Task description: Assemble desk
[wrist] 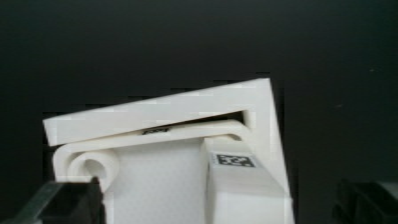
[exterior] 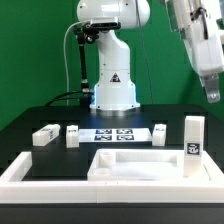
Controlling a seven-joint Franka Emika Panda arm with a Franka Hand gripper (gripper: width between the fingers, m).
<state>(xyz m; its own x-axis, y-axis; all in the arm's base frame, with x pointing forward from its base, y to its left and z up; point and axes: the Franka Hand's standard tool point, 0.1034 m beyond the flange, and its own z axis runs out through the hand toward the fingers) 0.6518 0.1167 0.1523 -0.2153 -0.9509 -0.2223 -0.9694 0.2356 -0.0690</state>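
three legs are loose and the fourth stands in a corner of the desk slab, so by my judgement most of the assembly is left. from the exterior view's left: the first leg block (exterior: 45, 136) and second leg block (exterior: 73, 135) lie on the black table (exterior: 25, 120), then the marker board (exterior: 113, 133), the third leg block (exterior: 160, 132) and the upright leg block (exterior: 193, 136). the desk slab (exterior: 140, 163) lies in front, inside the border rim (exterior: 20, 172). the gripper (exterior: 212, 96) hangs above the upright block, jaws apart, holding nothing. nothing seems to block its way down.

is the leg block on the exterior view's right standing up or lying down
Upright: the leg block stands on end, taller than wide.
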